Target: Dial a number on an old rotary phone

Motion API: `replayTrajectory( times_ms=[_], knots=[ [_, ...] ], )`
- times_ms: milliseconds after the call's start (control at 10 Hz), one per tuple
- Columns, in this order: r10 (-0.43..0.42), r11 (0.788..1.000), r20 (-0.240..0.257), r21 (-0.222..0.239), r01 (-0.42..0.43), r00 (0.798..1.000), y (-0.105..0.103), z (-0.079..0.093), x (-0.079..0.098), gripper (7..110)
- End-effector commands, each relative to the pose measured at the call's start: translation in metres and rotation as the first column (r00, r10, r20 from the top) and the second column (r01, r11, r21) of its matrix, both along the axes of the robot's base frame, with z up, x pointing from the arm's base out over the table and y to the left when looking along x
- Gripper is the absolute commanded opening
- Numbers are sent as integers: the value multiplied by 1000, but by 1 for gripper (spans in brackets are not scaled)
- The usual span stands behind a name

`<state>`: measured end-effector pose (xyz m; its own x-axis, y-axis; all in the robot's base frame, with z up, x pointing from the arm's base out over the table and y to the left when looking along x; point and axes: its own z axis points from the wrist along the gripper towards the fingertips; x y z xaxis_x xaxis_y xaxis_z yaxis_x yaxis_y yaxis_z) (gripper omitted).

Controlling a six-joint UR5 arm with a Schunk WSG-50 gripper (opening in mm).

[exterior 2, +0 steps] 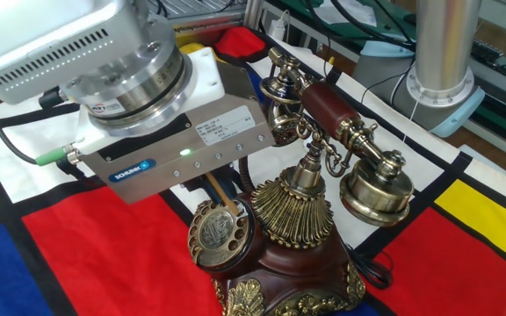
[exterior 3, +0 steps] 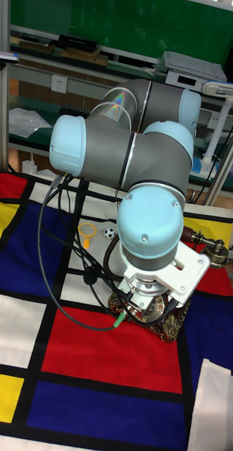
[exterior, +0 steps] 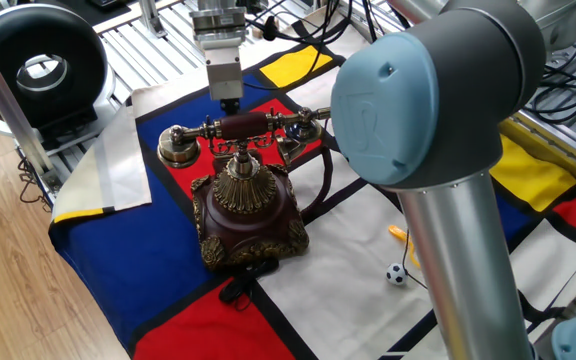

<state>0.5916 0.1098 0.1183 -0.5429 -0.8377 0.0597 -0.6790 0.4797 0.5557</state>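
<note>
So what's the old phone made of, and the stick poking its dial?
The old rotary phone looks like glossy dark maroon wood or plastic with shiny brass-colored metal trim; which one is unclear. The stick under the end effector looks like plain pale wood.

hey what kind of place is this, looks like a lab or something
Most likely a robotics lab: a big robot arm works over an old phone on a colourful cloth, beside metal framing.

1. From one fixed view we look down across the table past the grey arm.
2. The other fixed view sits close, opposite.
3. Our tall view faces the arm; all share the maroon-and-brass rotary phone (exterior: pixel 246 200) (exterior 2: pixel 306 219) (exterior 3: pixel 174 323).
</note>
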Motion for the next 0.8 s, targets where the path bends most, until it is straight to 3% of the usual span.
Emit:
replayTrajectory(
  times_ms=[0, 700],
  knots=[
    [20, 999, -20, 27, -19, 1000, -1, 5, -4, 7],
    [35, 999, -27, 36, -34, 999, 0, 1, -3, 7]
  ],
)
